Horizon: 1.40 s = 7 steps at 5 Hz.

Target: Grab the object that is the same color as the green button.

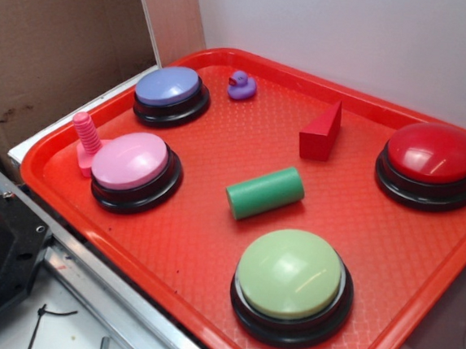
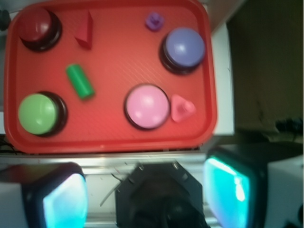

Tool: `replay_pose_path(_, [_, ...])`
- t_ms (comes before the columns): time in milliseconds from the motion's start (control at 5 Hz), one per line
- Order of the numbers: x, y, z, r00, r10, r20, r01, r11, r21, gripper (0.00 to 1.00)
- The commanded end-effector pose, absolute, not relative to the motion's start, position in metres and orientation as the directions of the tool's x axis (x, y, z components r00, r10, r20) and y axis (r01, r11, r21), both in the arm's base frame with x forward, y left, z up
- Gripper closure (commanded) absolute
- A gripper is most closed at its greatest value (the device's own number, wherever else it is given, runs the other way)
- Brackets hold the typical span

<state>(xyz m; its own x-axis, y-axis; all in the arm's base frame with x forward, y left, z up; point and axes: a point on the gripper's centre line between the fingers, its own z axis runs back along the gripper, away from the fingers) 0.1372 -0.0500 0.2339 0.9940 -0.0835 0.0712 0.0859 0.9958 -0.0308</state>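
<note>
White wall behind, cardboard panel [image 1: 56, 45] at left; red tray [image 1: 203, 237] sits on a pale worktop [image 1: 66, 119] w/ a metal rail along the near edge.

Exterior view: I see the green cylinder [image 1: 265, 193] lying on its side near tray centre, apart from everything, just up-left of the green button [image 1: 291, 276]. Red button [image 1: 432, 159] at the right side, red wedge block [image 1: 321, 132] between it and centre. Lavender button [image 1: 172, 91] far left corner, purple duck [image 1: 242, 85] just beside it. Pink button [image 1: 131, 167] at the left edge, w/ a pink screw-shaped piece [image 1: 86, 141] touching or nearly touching it. No arm visible here.

Wrist view: I'm looking down on the whole tray from well above. Cylinder [image 2: 80, 81] lies between the pink button and the green button [image 2: 39, 113], nothing on it. Gripper [image 2: 145, 192] sits at the frame bottom, clear of the tray; its two pads [image 2: 64, 199] are spread wide, so jaws released, holding nothing.
</note>
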Motion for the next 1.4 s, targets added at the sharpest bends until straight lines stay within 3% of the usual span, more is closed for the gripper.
replay_pose_path(0, [0.158, -0.162, 0.226, 0.865, -0.500, 0.047, 0.502, 0.864, -0.039, 0.00])
replay_pose_path(200, [0.154, -0.172, 0.213, 0.838, -0.546, 0.019, 0.546, 0.837, -0.042, 0.00])
replay_pose_path(600, [0.154, -0.172, 0.213, 0.838, -0.546, 0.019, 0.546, 0.837, -0.042, 0.00])
replay_pose_path(800, [0.164, -0.163, 0.172, 0.837, -0.547, -0.032, 0.544, 0.836, -0.073, 0.00])
replay_pose_path(1000, [0.189, -0.144, 0.143, 0.845, -0.534, -0.033, 0.533, 0.846, -0.039, 0.00])
replay_pose_path(1200, [0.204, -0.117, 0.143, 0.890, -0.456, 0.009, 0.456, 0.890, -0.009, 0.00])
